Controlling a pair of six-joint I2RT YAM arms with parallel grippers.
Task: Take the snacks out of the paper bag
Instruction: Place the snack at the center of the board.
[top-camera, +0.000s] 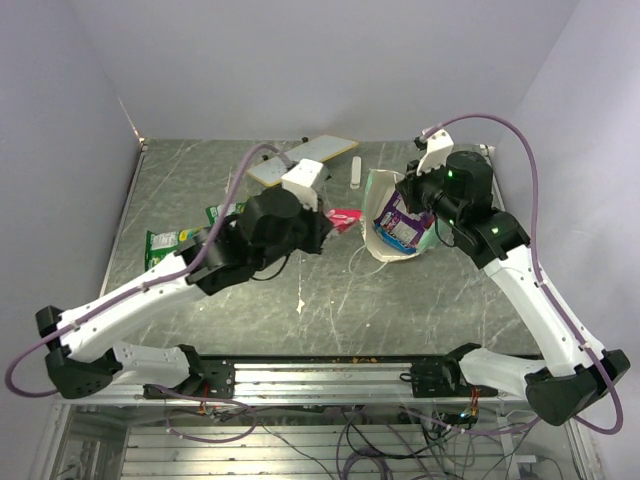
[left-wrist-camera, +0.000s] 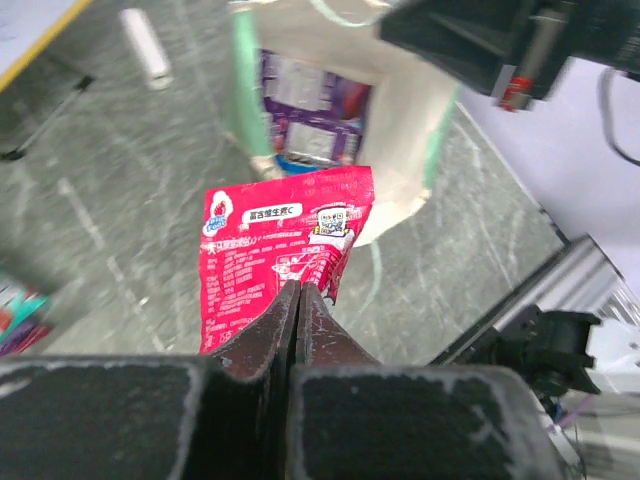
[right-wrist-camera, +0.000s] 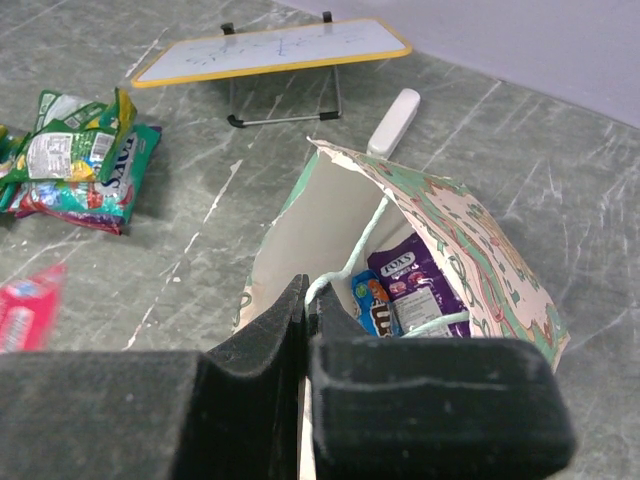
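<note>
The mint-green paper bag (top-camera: 424, 237) lies tipped on the table, mouth toward the left arm. My right gripper (right-wrist-camera: 306, 292) is shut on its near rim and white cord handle, holding the mouth wide. Inside lie a purple packet (right-wrist-camera: 415, 272) and a blue packet (right-wrist-camera: 374, 305). My left gripper (left-wrist-camera: 299, 286) is shut on the lower edge of a red packet (left-wrist-camera: 270, 240), which hangs just outside the bag's mouth (left-wrist-camera: 400, 160). In the top view the red packet (top-camera: 345, 217) shows between the left gripper (top-camera: 328, 226) and the bag. Green packets (right-wrist-camera: 80, 160) lie in a pile at the left.
A flat white board on black legs (top-camera: 303, 160) stands at the back, with a small white oblong object (top-camera: 354, 170) beside it. More green packets (top-camera: 165, 245) sit near the left arm. The table's metal front rail (top-camera: 320, 375) runs along the near edge.
</note>
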